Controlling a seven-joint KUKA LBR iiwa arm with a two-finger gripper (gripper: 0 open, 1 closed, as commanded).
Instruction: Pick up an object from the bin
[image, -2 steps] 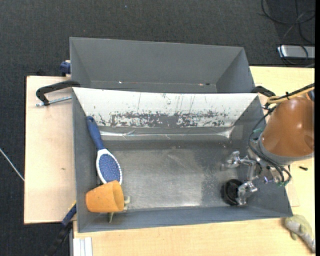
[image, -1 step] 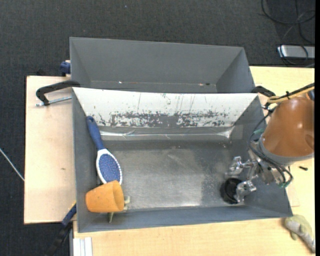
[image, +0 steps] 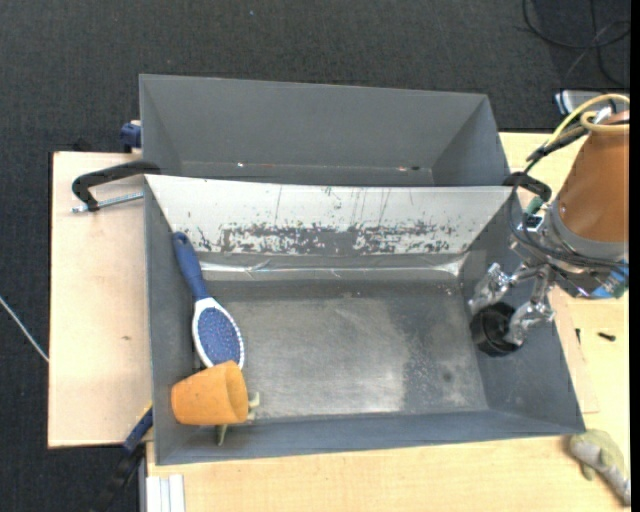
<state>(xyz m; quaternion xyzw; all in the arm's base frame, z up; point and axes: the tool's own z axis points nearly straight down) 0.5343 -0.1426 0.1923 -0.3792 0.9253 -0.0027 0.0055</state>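
- Bin (image: 320, 130): plain grey metal. Back wall paler and silvery, crossed by a band of dark speckles and thin vertical scratch lines. Floor mottled grey with duller patches.
- Brush (image: 205, 310): blue handle; oval head rimmed in white, its face blue with fine pale dots.
- Cup (image: 208, 397): plain orange, unpatterned.
- Small round thing (image: 493, 332): black.
- Gripper (image: 512, 300): bare silver metal.
- Wrist cover (image: 600, 185): orange-brown, with yellow and black cables.
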